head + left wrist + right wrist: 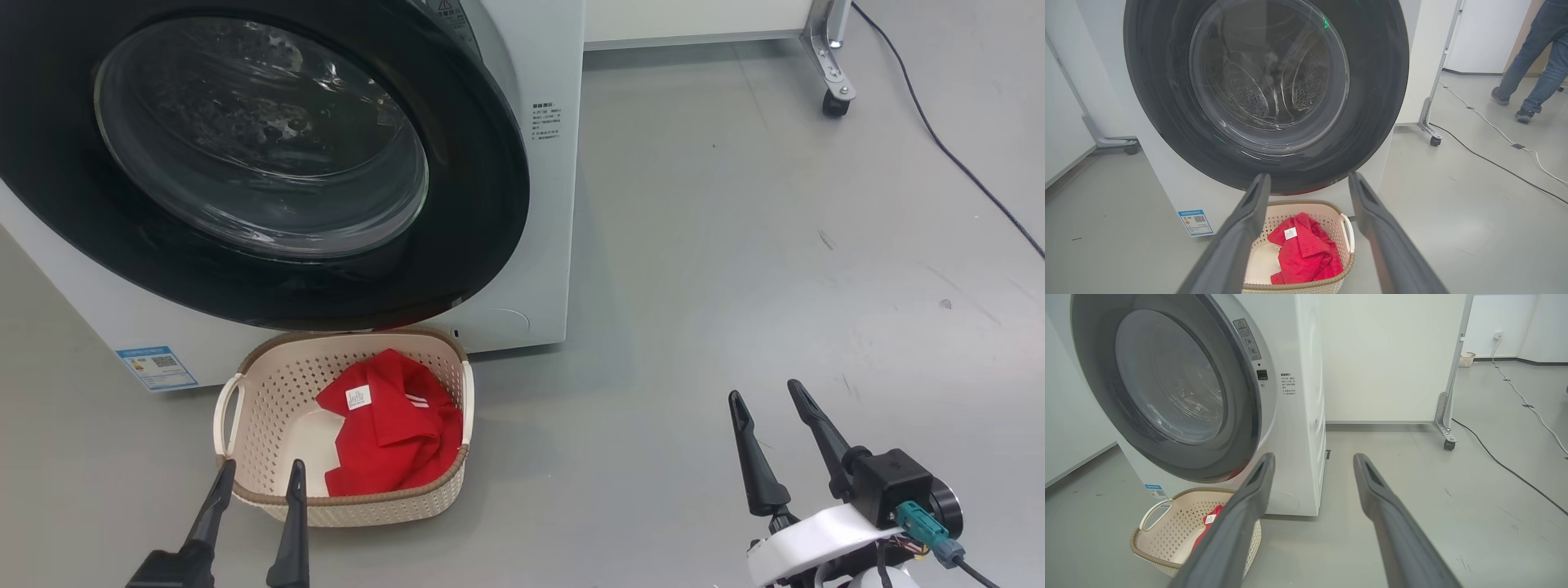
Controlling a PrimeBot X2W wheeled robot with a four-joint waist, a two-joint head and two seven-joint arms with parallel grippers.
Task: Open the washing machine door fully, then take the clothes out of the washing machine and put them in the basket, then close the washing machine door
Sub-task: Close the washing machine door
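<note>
Clothes (384, 433) lie in the basket (384, 508), which sits on the floor just in front of the washer (547, 245), under the lower edge of the door (490, 204). The door stands partly open, off the washer front; it has not latched. No clothes show in the drum through the glass, so I judge closing to be the step left. To do it well, press on the black rim at the latch side, not on the glass. Push straight toward the washer until the door seats, and keep the fingers off the basket.

The left gripper (261, 469) hovers over the basket's near edge, jaws spread wide, holding nothing and seemingly touching nothing. The right gripper (767, 392) hangs over bare floor, well right of the washer, jaws likewise wide and empty.
</note>
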